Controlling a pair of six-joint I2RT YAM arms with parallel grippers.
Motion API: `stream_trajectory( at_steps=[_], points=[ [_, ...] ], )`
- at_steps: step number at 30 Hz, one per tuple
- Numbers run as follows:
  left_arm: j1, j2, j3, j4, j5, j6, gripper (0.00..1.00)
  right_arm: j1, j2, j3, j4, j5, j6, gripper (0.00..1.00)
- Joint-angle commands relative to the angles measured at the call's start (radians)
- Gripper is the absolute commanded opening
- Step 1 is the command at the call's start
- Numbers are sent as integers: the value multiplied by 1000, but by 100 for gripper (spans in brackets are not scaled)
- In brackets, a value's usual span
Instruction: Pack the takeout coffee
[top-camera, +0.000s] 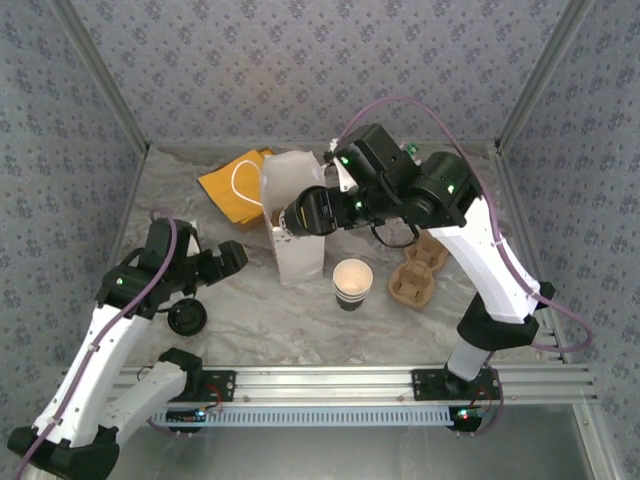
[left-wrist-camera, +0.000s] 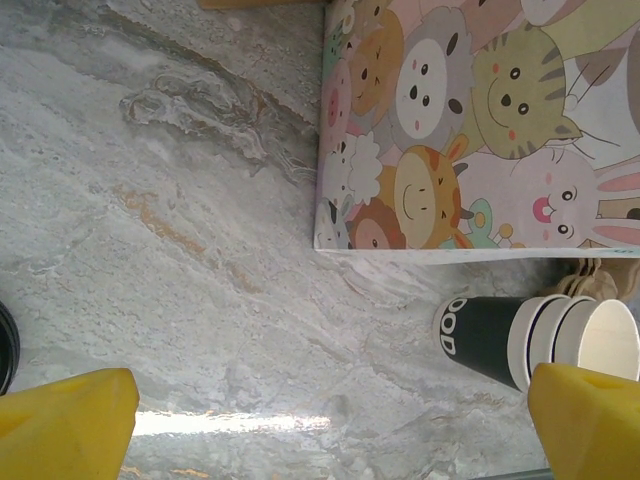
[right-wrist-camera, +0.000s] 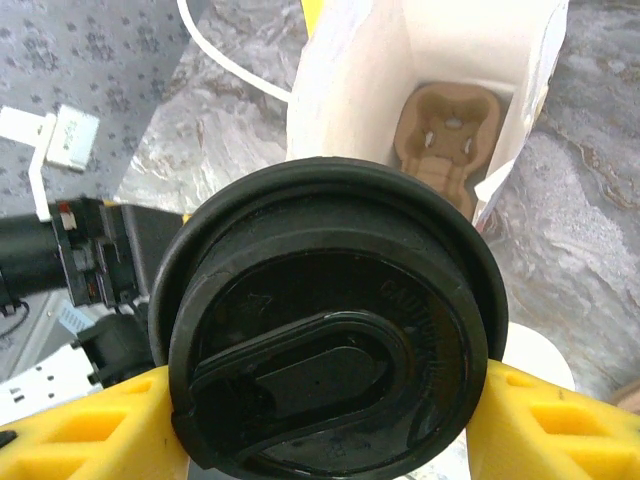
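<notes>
A stack of empty paper cups stands upright and lidless on the marble table, just right of the white paper bag (top-camera: 296, 225). In the left wrist view the stack of cups shows its dark base beside the cartoon-printed bag (left-wrist-camera: 480, 130). My right gripper (top-camera: 298, 215) hovers over the bag's open top, shut on the takeout coffee with a black lid (right-wrist-camera: 330, 330) held between yellow fingers (right-wrist-camera: 80, 430). A brown carrier (right-wrist-camera: 447, 135) lies at the bottom of the bag (right-wrist-camera: 340, 80). My left gripper (left-wrist-camera: 330, 430) is open and empty, well above the table left of the bag.
A loose black lid (top-camera: 187, 318) lies near my left gripper (top-camera: 225, 262). Another cardboard carrier (top-camera: 420, 270) sits right of the open cups. A yellow bag with a white handle (top-camera: 235, 185) lies behind the white bag. Patterned walls enclose three sides.
</notes>
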Motion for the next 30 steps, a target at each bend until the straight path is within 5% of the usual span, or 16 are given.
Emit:
stream_trajectory(
  at_steps=[1, 12, 30],
  points=[
    [-12, 6, 39, 32, -14, -6, 100, -30, 4, -11, 57, -30, -23, 64],
    [-23, 70, 59, 69, -17, 8, 100, -111, 96, 0, 115, -22, -27, 64],
    [-3, 182, 109, 58, -110, 49, 100, -104, 321, 102, 50, 64, -76, 64]
  ],
)
